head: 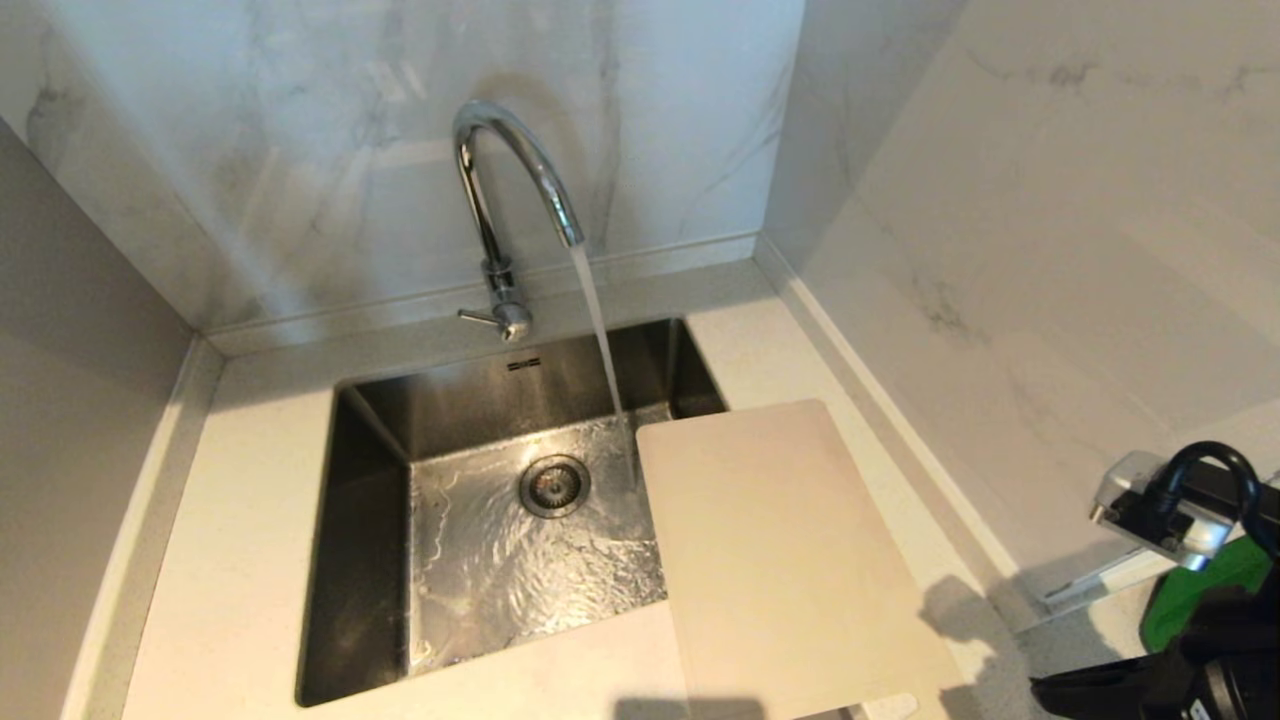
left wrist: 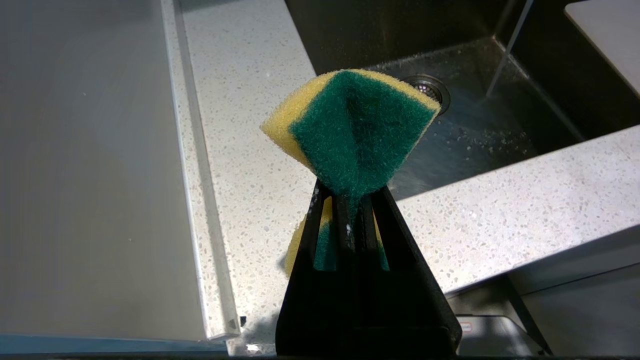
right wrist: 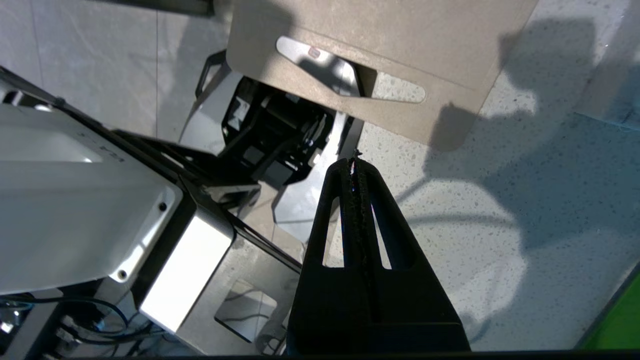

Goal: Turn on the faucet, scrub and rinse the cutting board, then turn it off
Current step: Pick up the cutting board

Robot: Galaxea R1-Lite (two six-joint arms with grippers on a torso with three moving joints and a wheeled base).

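Head view: cutting board (head: 790,560) overhangs sink (head: 370,560) right rim | left gripper (left wrist: 350,200) jaws pinching sponge (left wrist: 355,130) | right gripper (right wrist: 356,165) jaws pressed together

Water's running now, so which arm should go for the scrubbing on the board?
Probably left. Its tool is shut on the sponge by the sink. The right tool is shut and empty, near the cutting board handle end, better suited to steadying it.
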